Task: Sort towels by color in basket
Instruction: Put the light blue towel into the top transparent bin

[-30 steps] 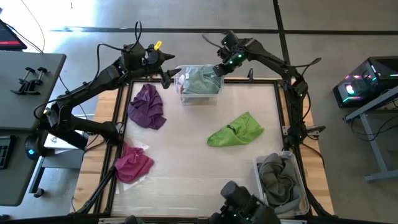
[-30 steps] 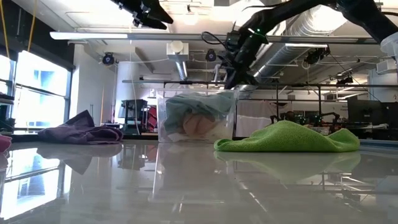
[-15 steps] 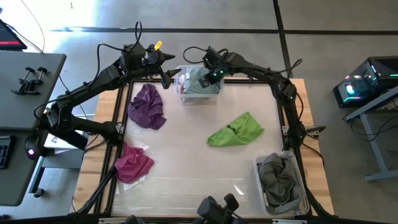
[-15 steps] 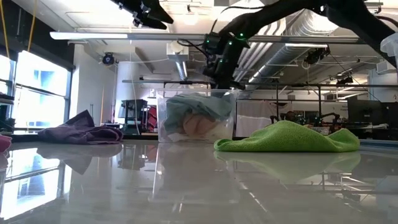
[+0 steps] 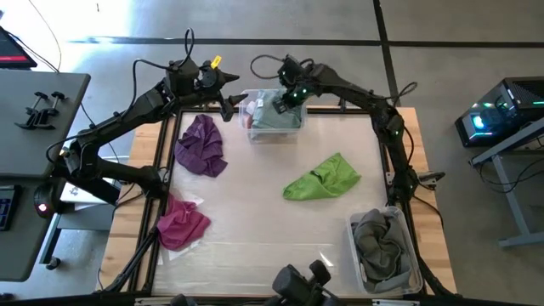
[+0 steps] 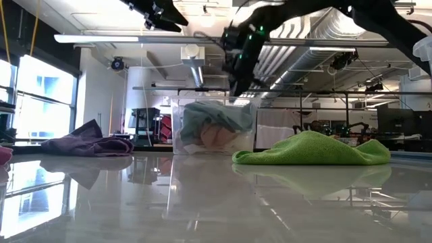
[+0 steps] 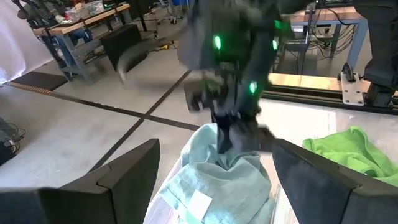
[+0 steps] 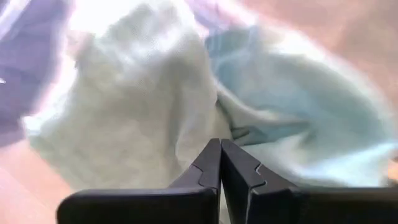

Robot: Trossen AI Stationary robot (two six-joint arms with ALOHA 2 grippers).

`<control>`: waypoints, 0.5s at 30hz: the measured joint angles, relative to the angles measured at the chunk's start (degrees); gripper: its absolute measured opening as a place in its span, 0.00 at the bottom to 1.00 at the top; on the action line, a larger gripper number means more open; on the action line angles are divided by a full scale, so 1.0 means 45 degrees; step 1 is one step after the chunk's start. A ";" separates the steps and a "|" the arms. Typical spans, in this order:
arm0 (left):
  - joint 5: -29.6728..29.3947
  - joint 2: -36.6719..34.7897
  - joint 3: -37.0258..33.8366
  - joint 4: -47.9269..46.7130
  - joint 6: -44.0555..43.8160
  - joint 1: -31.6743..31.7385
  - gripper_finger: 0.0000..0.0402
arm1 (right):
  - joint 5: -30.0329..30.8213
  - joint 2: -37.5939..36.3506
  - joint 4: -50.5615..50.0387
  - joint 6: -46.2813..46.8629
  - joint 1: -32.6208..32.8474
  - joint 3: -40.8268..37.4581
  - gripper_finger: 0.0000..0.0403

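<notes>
Towels lie apart on the desk [image 5: 255, 221]: magenta towel [image 5: 182, 223], purple towel [image 5: 201, 144], lime towel [image 5: 322, 178]. Left gripper [image 5: 228, 99] hangs open beside the clear bin [image 5: 252, 127]. Right gripper [image 5: 281, 105], jaws closed (nothing visibly pinched), sits above the bin's pale teal towel [image 5: 274, 119].

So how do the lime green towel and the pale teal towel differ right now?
The lime green towel lies loose on the table, right of centre; the pale teal towel sits bunched in the clear bin at the far edge. The right gripper is shut and right over the pale teal towel; nothing is near the lime green one. The left gripper waits open beside the bin. Both are small, soft, crumpled cloths.
</notes>
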 joint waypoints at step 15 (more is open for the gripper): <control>0.0005 0.0000 0.0000 -0.0024 -0.0008 0.0000 0.74 | -0.4123 0.0019 -0.3216 -0.0710 -0.3463 0.1070 0.36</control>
